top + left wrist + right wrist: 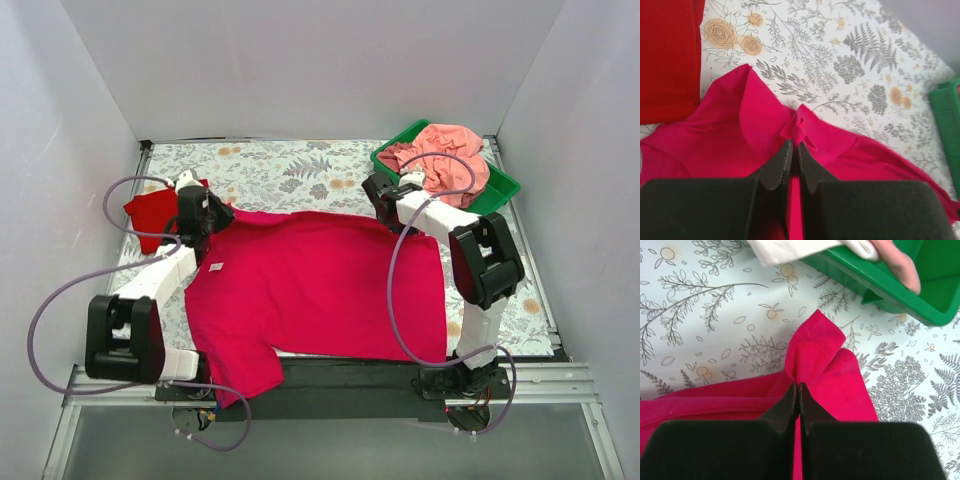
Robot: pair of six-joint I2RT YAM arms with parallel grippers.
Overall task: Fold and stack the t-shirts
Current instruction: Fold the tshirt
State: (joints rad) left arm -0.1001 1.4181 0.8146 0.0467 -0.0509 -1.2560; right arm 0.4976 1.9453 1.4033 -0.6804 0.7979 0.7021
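Note:
The large crimson-magenta t-shirt [320, 285] lies spread over the middle of the table, one sleeve hanging off the near edge. My left gripper [213, 222] is shut on a pinch of its far left edge [799, 126]. My right gripper [378, 196] is shut on its far right corner [812, 347]. The smaller scarlet-red t-shirt [155, 211] lies folded at the far left, also in the left wrist view [667, 55].
A green plastic tray [497, 192] at the far right holds crumpled salmon-pink and white cloth [448, 155]; its rim [875, 282] is just beyond my right gripper. The grey floral-print cloth [290, 170] covers the table. White walls stand on three sides.

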